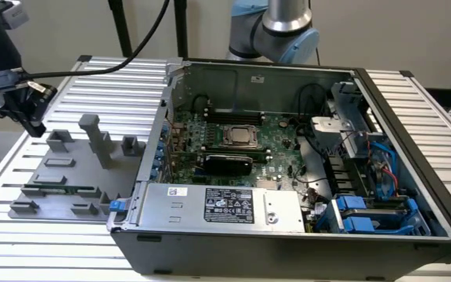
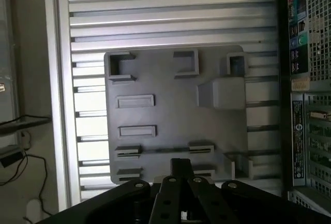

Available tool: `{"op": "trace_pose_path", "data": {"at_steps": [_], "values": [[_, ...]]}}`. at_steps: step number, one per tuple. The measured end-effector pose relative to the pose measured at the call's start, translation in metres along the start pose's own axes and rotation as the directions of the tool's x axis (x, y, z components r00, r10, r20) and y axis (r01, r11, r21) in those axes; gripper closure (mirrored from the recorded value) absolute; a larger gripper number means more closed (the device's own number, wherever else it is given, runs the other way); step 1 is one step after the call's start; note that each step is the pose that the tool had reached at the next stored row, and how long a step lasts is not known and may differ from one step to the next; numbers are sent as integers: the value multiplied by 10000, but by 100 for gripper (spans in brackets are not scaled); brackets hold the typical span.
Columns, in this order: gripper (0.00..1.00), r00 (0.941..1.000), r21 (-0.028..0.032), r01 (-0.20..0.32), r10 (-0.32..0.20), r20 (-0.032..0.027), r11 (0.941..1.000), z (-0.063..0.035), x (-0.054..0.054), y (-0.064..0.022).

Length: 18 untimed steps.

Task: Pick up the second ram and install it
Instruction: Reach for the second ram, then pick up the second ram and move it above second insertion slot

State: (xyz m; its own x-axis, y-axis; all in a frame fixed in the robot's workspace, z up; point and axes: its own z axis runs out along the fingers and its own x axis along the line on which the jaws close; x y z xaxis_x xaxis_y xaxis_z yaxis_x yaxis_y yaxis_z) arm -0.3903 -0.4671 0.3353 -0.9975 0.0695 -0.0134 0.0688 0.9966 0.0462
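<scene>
The second ram (image 1: pixel 53 189) is a thin green stick standing on edge between small holders at the near side of the gray fixture plate (image 1: pixel 61 176). In the wrist view the ram (image 2: pixel 165 150) is a dark thin line between two pairs of holders. My gripper (image 1: pixel 33 126) hangs above the fixture's far end at the exterior view's left, well clear of the stick. Seen from the wrist, the gripper (image 2: pixel 182 167) has its black fingers together with nothing between them. The green motherboard (image 1: pixel 234 141) with its silver processor lies inside the open computer case (image 1: pixel 288 235).
The fixture carries a tall gray post (image 1: pixel 96 138) and several low blocks. The case walls rise on the exterior view's right of the fixture. A black cable (image 1: pixel 92 70) runs across to the arm. A slatted metal table (image 1: pixel 45 235) lies under everything.
</scene>
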Motion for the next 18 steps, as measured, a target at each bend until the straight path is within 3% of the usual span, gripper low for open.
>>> {"op": "trace_pose_path", "data": {"at_steps": [5,18], "values": [[100,9998,1,197,-197,-20,9998,49,43,-10],[100,9998,3,205,-205,-20,9998,51,45,-10]]}}
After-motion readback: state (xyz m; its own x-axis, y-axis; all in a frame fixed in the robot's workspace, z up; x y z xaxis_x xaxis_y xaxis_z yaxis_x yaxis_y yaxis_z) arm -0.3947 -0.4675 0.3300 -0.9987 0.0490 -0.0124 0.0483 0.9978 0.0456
